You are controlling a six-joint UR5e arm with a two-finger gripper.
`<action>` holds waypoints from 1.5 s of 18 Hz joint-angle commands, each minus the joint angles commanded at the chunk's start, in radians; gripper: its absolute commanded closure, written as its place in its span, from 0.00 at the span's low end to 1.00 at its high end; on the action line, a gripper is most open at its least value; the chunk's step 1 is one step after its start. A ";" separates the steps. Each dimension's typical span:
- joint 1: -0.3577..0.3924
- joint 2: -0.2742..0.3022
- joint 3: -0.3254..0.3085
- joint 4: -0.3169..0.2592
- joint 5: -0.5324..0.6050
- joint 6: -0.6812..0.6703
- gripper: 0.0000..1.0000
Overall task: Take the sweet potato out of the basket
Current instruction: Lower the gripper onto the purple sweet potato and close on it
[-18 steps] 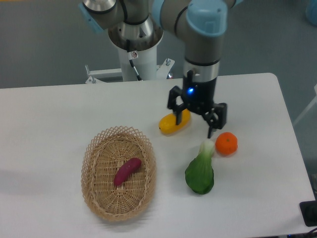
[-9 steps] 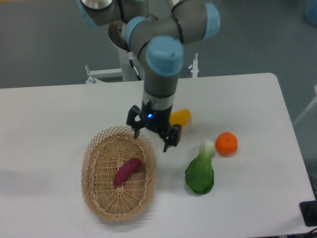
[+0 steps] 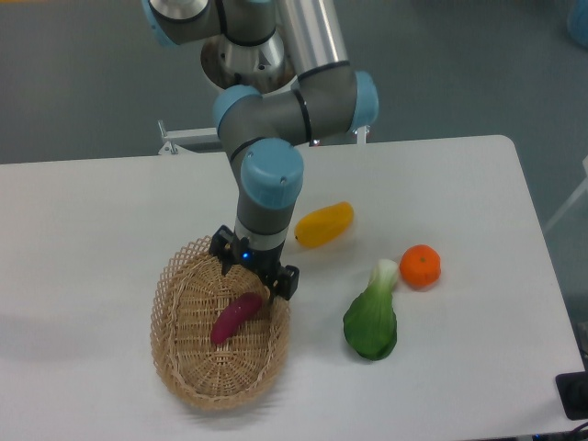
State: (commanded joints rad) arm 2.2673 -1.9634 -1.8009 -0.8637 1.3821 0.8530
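One arm, one gripper (image 3: 254,271), one basket (image 3: 184,367), one sweet potato (image 3: 236,318). Three more foods out on the table (image 3: 92,220): one yellow fruit (image 3: 323,224), one orange (image 3: 421,266), one green leafy veggie (image 3: 372,319).

Sweet potato lying inside the basket, near the middle, tilted with its top end pointing to about 1 o'clock. Purple-pink, thin, rounded at both ends.

Gripper hanging over the basket's top right rim, at about 1 o'clock from the sweet potato. Two dark fingers spread apart, nothing between them. One finger (image 3: 284,281) by the rim on the right side, just beside the top end of the sweet potato; touching or not, hard to tell. Small blue light glowing on the gripper body.

Yellow fruit at about 2 o'clock from the basket, well apart from it. Orange far off at 3 o'clock. Green veggie just beside the orange, white stem end pointing up toward it.
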 joint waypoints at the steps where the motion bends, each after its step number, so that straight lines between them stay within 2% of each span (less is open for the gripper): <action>1: -0.002 -0.003 0.000 0.008 0.003 -0.009 0.00; 6: -0.020 -0.031 0.002 0.026 0.005 -0.025 0.00; 11: -0.063 -0.058 0.000 0.055 0.110 -0.026 0.00; 15: -0.066 -0.063 -0.002 0.069 0.112 -0.031 0.00; 16: -0.066 -0.066 -0.002 0.069 0.113 -0.031 0.05; 19: -0.066 -0.060 0.000 0.069 0.114 -0.031 0.44; 20: -0.066 -0.060 0.003 0.069 0.114 -0.029 0.53; 24: -0.066 -0.057 0.008 0.071 0.114 -0.022 0.62; 25: -0.066 -0.057 0.009 0.071 0.114 -0.022 0.68; 27: -0.066 -0.055 0.015 0.069 0.114 -0.020 0.68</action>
State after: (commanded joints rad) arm 2.2013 -2.0187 -1.7856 -0.7946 1.4956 0.8329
